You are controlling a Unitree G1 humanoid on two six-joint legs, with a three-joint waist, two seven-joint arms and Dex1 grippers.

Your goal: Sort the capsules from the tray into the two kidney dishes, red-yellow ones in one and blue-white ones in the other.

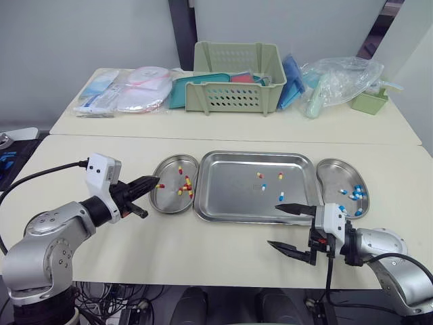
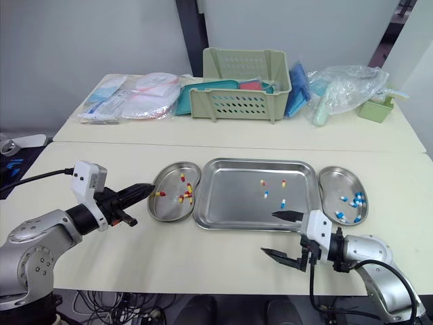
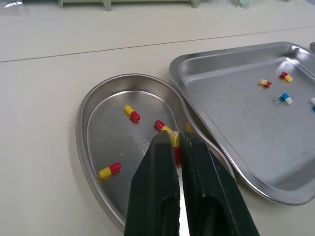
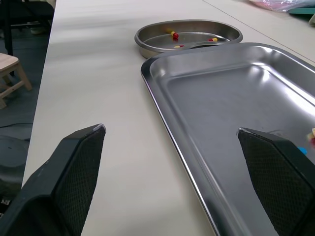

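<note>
The steel tray (image 1: 230, 196) lies mid-table and holds two red-yellow capsules (image 1: 259, 175) and two blue-white capsules (image 1: 264, 187). Left of it, a kidney dish (image 1: 166, 200) contains several red-yellow capsules (image 1: 188, 183). The right kidney dish (image 1: 335, 176) holds several blue-white capsules (image 1: 356, 193). My left gripper (image 1: 154, 183) hangs over the left dish's outer rim, shut and empty. My right gripper (image 1: 274, 225) stands wide open at the tray's front right edge, one finger over the rim (image 4: 197, 162), nothing between the fingers.
On the rear table stand a green basket (image 1: 237, 78), packaged supplies (image 1: 128, 91), a plastic bag (image 1: 338, 78) and a small green box (image 1: 369, 103). Bare tabletop runs along the front of the tray and dishes.
</note>
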